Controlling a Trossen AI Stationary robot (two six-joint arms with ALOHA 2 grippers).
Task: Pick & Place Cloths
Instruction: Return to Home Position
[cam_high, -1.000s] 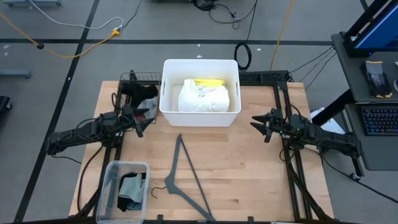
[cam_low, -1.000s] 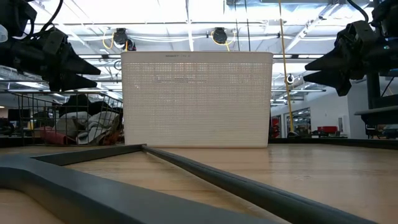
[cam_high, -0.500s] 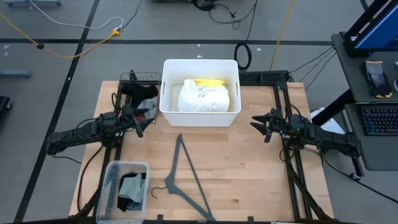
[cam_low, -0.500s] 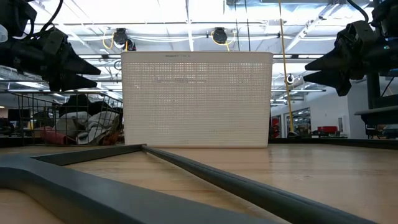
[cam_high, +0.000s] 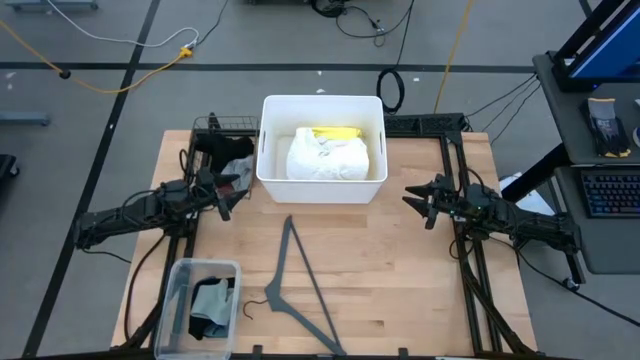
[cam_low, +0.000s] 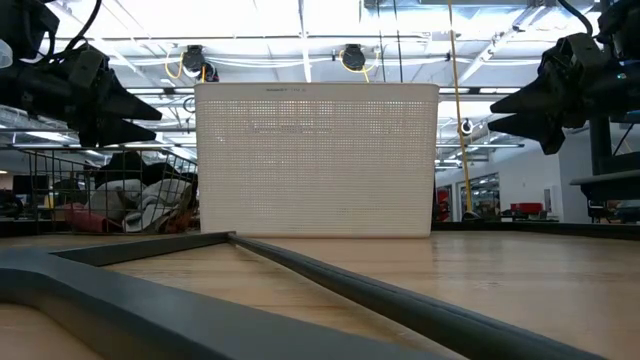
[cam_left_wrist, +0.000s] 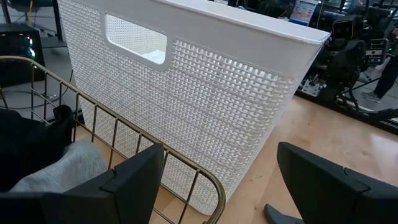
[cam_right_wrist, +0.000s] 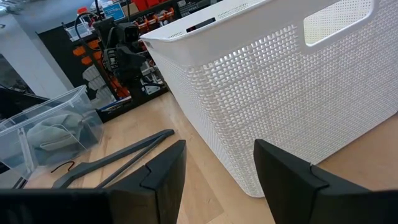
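High view: a white cloth lies bunched in the white bin at the far middle of the surface, with a yellow cloth just behind it against the bin's far wall. Touching the bin's left side stands a wire basket that holds a black cloth and a pale grey cloth. From table height, a reddish cloth also shows low in that basket. At the near left corner sits a clear plastic box with a sage-green cloth on top of a dark one.

A grey hanger lies flat on the bare wood, between the bin and the clear box and touching neither.

The left gripper hovers beside the wire basket's near corner, well above the wood. Its fingers are spread wide with nothing between them. The right gripper hangs over the right side of the surface, apart from the bin and pointing toward it. Its fingers are likewise released and empty.
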